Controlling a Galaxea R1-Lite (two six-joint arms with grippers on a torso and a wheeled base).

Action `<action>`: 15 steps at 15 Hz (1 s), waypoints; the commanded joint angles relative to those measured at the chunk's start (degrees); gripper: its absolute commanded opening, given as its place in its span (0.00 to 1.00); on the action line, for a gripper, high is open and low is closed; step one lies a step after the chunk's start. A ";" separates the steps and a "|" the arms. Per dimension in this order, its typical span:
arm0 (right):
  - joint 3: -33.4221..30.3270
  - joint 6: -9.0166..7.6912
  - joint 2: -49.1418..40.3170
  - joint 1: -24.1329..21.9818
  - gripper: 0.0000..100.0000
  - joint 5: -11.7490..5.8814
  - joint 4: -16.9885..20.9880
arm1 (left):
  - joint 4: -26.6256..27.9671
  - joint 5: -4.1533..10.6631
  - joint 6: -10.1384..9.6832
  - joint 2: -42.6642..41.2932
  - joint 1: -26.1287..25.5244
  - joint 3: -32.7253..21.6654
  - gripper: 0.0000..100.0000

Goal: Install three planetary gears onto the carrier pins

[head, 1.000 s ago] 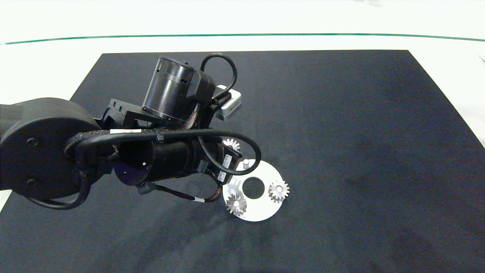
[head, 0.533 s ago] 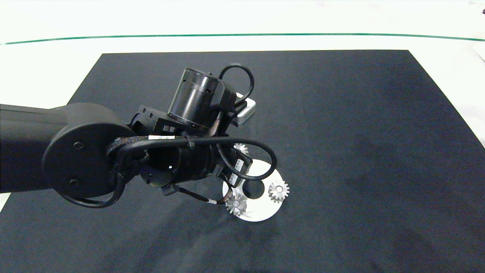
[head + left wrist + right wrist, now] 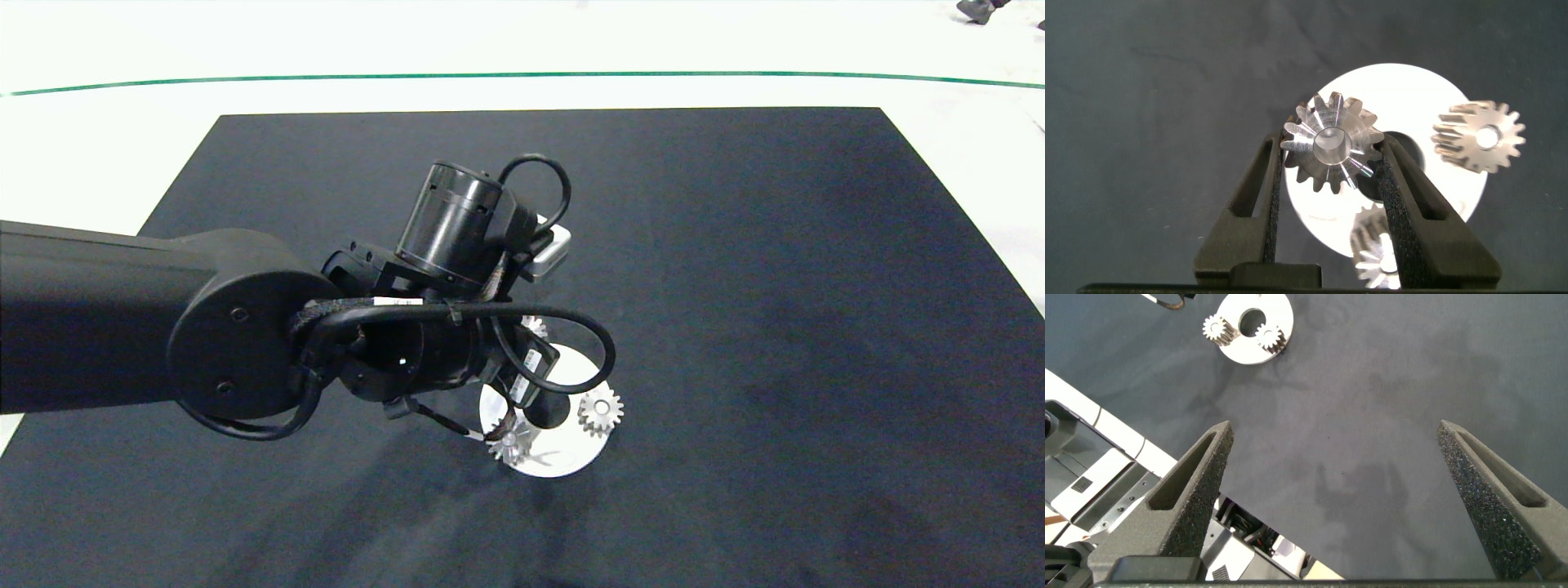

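My left gripper (image 3: 1331,147) is shut on one silver planetary gear (image 3: 1331,151), held above the white disc (image 3: 1404,90). In the head view this gear (image 3: 535,325) peeks out behind the left arm, over the disc's (image 3: 555,457) far-left part. Two more planetary gears sit on carrier pins: one (image 3: 601,411) at the disc's right, one (image 3: 510,441) at its near left. Their pale pin tops show in the gear centres. The third carrier pin is hidden under the arm and the held gear. My right gripper (image 3: 1343,482) hangs open high above the mat, far from the disc (image 3: 1249,316).
A black mat (image 3: 775,286) covers the white table, with a green line (image 3: 522,76) behind it. A person's shoe (image 3: 976,10) shows at the far right edge. The robot's own base (image 3: 1094,490) lies beside the mat in the right wrist view.
The left arm has moved right and a little nearer, carrying the gear over the disc. It now covers the bare pin and part of the disc's centre hole.
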 commanded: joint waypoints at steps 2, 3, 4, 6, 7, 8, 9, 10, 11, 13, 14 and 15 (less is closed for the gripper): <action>-0.02 0.03 0.07 0.02 1.00 -0.08 0.27 | 0.08 0.10 0.71 1.03 -0.41 0.04 0.19; -0.02 0.03 0.07 0.02 1.00 -0.08 0.27 | 0.00 0.19 0.71 1.11 -0.41 0.04 0.19; -0.02 0.03 0.07 0.02 1.00 -0.08 0.27 | -0.09 0.19 0.98 1.20 -0.41 0.04 0.19; -0.02 0.03 0.07 0.02 1.00 -0.08 0.27 | -0.18 0.19 2.38 1.82 0.03 0.04 0.19; -0.02 0.03 -0.01 0.02 1.00 -0.08 0.27 | -0.27 0.19 2.82 1.99 0.47 0.04 0.19; -0.02 0.03 -0.01 0.02 1.00 -0.08 0.27 | -0.27 0.19 2.82 1.99 1.08 0.04 0.19; -0.02 0.03 -0.10 0.11 1.00 -0.08 0.27 | -0.27 0.19 2.82 2.08 1.17 0.12 0.19; -0.02 0.03 -0.10 0.11 1.00 -0.08 0.27 | -0.27 0.10 2.82 2.08 1.43 0.04 0.19; -0.02 0.03 -0.10 0.02 1.00 -0.08 0.27 | -0.36 0.10 2.91 2.08 1.52 -0.05 0.19; -0.02 0.03 -0.19 0.02 1.00 -0.08 0.27 | -0.36 0.10 2.91 2.08 1.43 -0.14 0.19; -0.02 0.03 -0.19 0.02 1.00 -0.08 0.27 | -0.44 0.10 2.91 2.08 1.43 -0.14 0.19; -0.02 0.03 -0.19 0.02 1.00 -0.08 0.27 | -0.36 0.10 2.91 2.08 1.43 -0.40 0.19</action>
